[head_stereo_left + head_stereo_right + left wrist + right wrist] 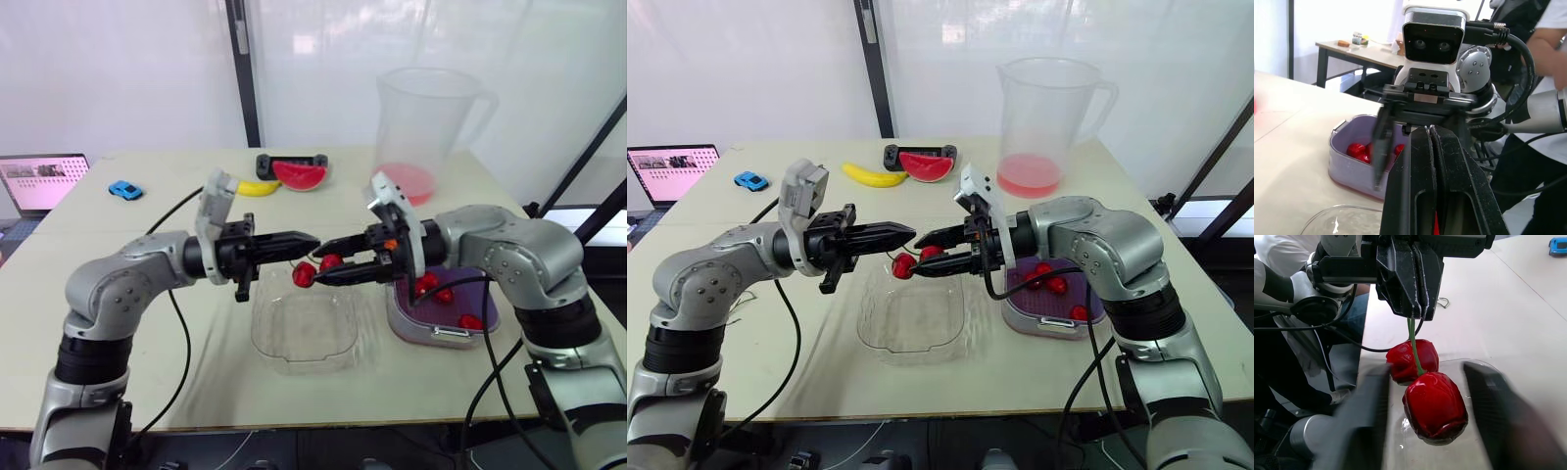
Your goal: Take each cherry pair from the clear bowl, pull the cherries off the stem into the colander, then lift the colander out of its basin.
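Red, glossy cherry pair [1425, 387] on thin green stem [1413, 340]: light, slick, probably rigid plastic. Left claw [310, 241] clamps the stem; right claw [323, 264], spread, flanks one cherry; grasp its sides.

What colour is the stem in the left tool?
Green; the thin cherry stem shows best in the right wrist view.

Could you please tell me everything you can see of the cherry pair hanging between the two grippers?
The pair of glossy red cherries looks plastic: two plump fruits side by side on one thin green stem. It hangs above the clear plastic bowl. The left gripper is shut on the stem's top, the only contact seen. The right gripper is open, its black fingers flanking the cherry nearer to it, with a gap on each side.
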Controlling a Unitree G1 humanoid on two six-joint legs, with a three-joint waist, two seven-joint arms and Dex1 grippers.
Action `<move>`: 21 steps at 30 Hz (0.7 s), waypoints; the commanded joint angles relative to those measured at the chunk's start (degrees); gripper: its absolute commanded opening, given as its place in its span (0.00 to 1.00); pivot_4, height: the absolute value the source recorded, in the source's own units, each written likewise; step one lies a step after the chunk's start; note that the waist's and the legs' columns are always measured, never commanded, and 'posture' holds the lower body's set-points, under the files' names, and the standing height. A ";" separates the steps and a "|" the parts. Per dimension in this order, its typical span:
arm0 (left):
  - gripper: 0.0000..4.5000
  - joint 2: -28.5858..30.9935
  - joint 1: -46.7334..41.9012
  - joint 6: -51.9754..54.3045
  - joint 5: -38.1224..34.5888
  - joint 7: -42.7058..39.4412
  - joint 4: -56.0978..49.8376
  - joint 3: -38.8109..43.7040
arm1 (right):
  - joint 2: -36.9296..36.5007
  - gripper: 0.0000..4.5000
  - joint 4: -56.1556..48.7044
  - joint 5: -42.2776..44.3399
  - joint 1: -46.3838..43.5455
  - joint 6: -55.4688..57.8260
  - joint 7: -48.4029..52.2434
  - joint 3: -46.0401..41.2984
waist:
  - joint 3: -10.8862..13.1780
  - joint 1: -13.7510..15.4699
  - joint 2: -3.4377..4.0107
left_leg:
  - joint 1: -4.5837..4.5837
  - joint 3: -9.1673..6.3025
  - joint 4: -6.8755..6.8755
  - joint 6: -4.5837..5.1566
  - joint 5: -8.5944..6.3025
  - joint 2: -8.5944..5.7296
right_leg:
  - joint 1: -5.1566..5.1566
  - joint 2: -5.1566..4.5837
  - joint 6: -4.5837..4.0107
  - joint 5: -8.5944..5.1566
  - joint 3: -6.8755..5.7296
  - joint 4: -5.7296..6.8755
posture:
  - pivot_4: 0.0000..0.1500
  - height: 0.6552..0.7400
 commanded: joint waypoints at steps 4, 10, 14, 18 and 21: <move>0.00 0.55 -1.04 -0.98 -0.07 -0.36 -0.92 0.76 | -0.13 0.43 -1.68 -0.32 -0.41 -1.14 0.17 -0.18 | 0.00 0.00 0.00 | 0.00 0.00 0.00 0.00 0.00 0.00 | 0.00 0.00 0.00 0.00 0.00 0.00 | 1.00 1.00; 0.00 0.61 -1.06 -1.05 0.09 -0.49 -0.84 0.75 | -1.17 0.43 -1.78 -0.64 0.05 -1.21 0.93 -0.12 | 0.00 0.02 0.00 | 0.00 0.00 0.00 0.00 0.00 0.00 | 0.00 0.00 0.00 0.00 0.00 0.00 | 1.00 1.00; 0.00 0.58 -1.15 -1.14 0.24 -0.52 -0.70 0.75 | -1.37 0.43 -1.51 -0.28 -0.06 -0.97 1.06 -0.45 | 0.00 0.01 0.00 | 0.00 0.00 0.00 0.01 0.00 0.00 | 0.00 0.00 0.00 0.00 0.00 0.00 | 1.00 1.00; 0.00 0.37 -1.12 -1.26 0.37 -0.50 -0.81 0.54 | -0.89 0.24 -1.54 0.54 -0.31 -0.49 0.87 -0.99 | 0.00 0.00 0.00 | 0.00 0.00 0.00 0.01 0.00 0.00 | 0.00 0.00 0.00 0.00 0.00 0.00 | 1.00 1.00; 0.00 0.34 -1.13 -1.28 0.35 -0.48 -0.81 0.52 | -0.93 0.17 -1.87 0.80 -0.22 -0.36 0.81 -1.11 | 0.00 0.01 0.00 | 0.00 0.00 0.00 0.01 -0.01 0.00 | 0.00 0.00 0.00 0.00 0.00 0.00 | 1.00 1.00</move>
